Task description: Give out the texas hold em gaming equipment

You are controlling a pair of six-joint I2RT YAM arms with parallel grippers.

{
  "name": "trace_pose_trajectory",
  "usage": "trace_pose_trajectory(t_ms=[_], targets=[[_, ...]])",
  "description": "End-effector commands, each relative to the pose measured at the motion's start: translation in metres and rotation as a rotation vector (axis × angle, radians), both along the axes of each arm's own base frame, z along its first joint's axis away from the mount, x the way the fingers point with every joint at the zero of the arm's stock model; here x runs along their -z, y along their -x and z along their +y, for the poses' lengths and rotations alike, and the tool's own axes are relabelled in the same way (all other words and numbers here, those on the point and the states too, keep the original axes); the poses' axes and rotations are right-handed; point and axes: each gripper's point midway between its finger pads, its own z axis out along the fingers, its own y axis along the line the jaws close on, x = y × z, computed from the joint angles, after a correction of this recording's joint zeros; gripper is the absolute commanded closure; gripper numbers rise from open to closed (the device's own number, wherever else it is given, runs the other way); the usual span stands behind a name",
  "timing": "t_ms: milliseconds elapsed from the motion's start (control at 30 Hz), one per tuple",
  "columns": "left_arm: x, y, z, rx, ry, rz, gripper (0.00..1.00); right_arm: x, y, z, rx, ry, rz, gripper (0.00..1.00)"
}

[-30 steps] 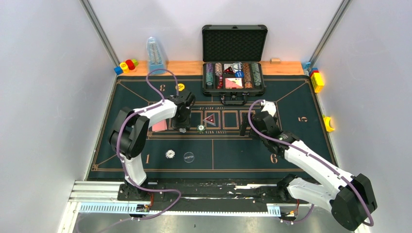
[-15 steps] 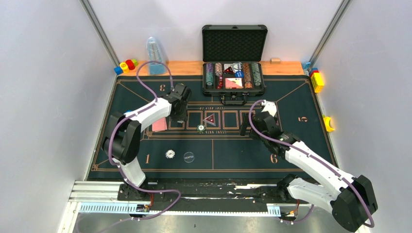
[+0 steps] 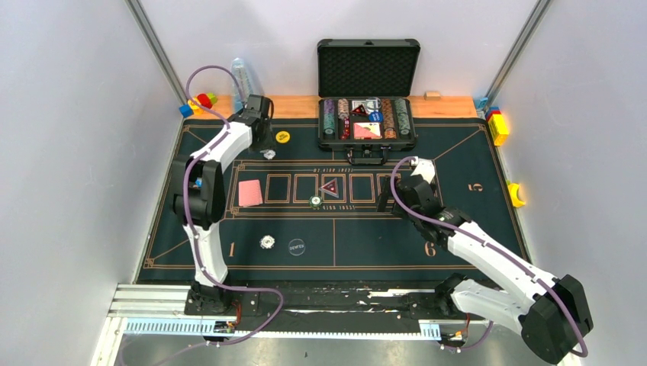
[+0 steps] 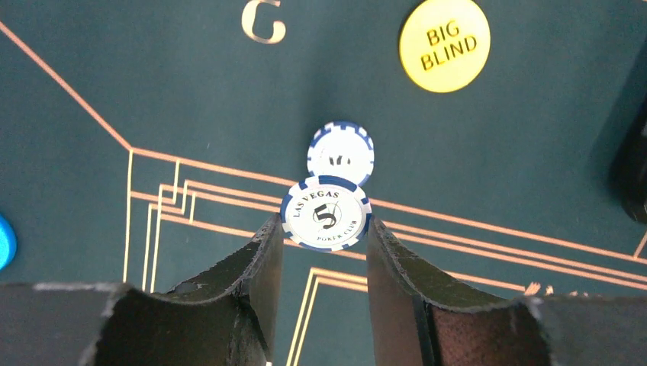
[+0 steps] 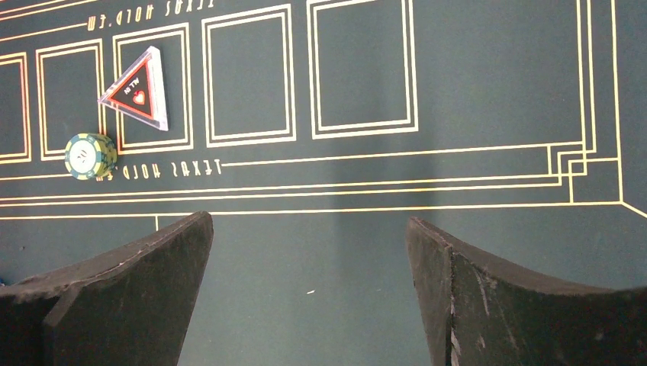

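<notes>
At the far left of the left wrist view, a blue disc (image 4: 3, 241) is cut off by the frame edge. The left gripper (image 4: 324, 229) has its fingers narrow, both inner faces against the rim of a white-and-blue chip (image 4: 326, 214) printed "LAS VEGAS 5 POKER CLUB". Just beyond it a second chip (image 4: 341, 152) in the same colours lies flat on the felt mat (image 3: 366, 252), its print too blurred for us to read. Farther right sits the yellow disc (image 4: 444, 44) marked "BIG BLIND".

Half a second ago this arm stood over the yellow disc. It has since swung toward the mat's far left corner, leaving the pink card (image 3: 249, 193) uncovered. The right arm has not moved.

Near the front, a white chip (image 3: 266, 242) lies beside a dark disc (image 3: 297, 246) that we read as "DEALER". In the middle, a green chip (image 5: 90, 155) sits near a triangular marker (image 5: 137, 90), by inverted "TEXAS HOLD" lettering.

The right gripper (image 5: 309, 229) has its fingers spread wide above bare felt.

The left gripper is close to the wooden ledge (image 3: 297, 107) and the clear bottle (image 3: 241, 80). Open felt runs right toward the printed "5" and "6".
</notes>
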Motion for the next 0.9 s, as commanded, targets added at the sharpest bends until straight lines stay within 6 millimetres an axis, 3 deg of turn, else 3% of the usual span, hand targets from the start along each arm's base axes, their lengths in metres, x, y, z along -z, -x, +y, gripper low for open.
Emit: trace_pose_trajectory(t_ms=[0, 200, 333, 500, 667, 867], targets=[[0.001, -0.024, 0.003, 0.017, -0.014, -0.010, 0.73, -0.002, -0.008, -0.003, 0.019, 0.021, -0.031, 0.00], [0.020, -0.038, -0.005, 0.027, 0.052, 0.024, 0.72, 0.004, -0.010, -0.005, 0.026, 0.042, -0.018, 0.00], [0.035, -0.035, -0.005, 0.027, 0.046, 0.058, 0.72, 0.004, -0.010, -0.005, 0.027, 0.044, -0.019, 0.00], [0.040, -0.031, -0.002, 0.032, 0.032, 0.076, 0.67, 0.004, -0.010, -0.005, 0.028, 0.044, -0.017, 0.00], [0.045, -0.033, -0.002, 0.042, 0.025, 0.085, 0.58, 0.004, -0.010, -0.005, 0.028, 0.047, -0.016, 0.00], [0.043, -0.030, -0.007, 0.069, 0.039, 0.115, 0.25, 0.004, -0.010, -0.006, 0.029, 0.047, -0.020, 0.00]])
